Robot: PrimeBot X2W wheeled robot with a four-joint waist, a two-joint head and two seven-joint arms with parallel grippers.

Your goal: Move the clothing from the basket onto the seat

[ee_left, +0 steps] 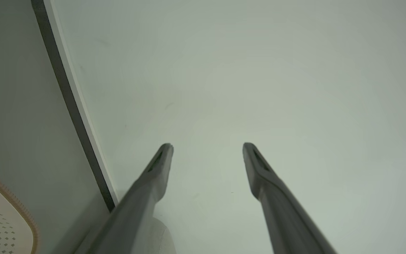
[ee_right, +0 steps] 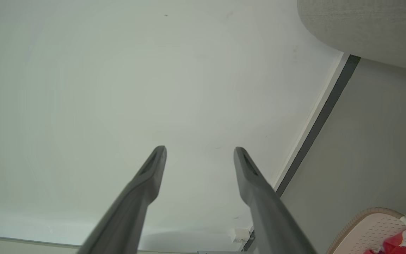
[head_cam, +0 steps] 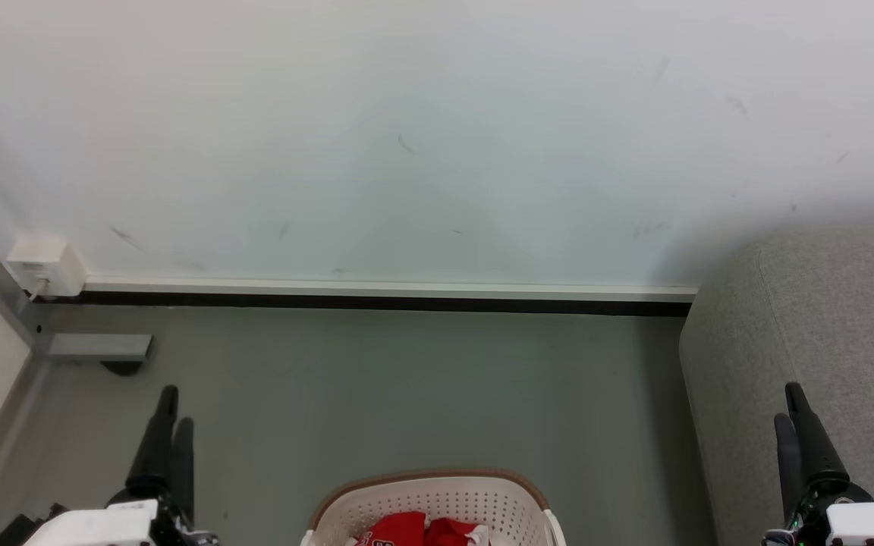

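Grey floor (head_cam: 407, 394): basket (head_cam: 422, 475) with clothing (head_cam: 399, 529), seat (head_cam: 824, 318) nearby. Left hand (head_cam: 177, 406), right hand (head_cam: 787, 402): spread, empty. Advice: pinch a thick fold.

The clothing (head_cam: 399, 528) lies in the basket (head_cam: 437, 497), which stands on the floor (head_cam: 407, 379) well short of its far edge at the wall (head_cam: 407, 152); the seat (head_cam: 824, 326) stands at the floor's right side, by that wall

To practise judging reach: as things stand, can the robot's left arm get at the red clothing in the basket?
Probably yes: the left jaws stand open beside the basket, where the clothing lies uncovered.
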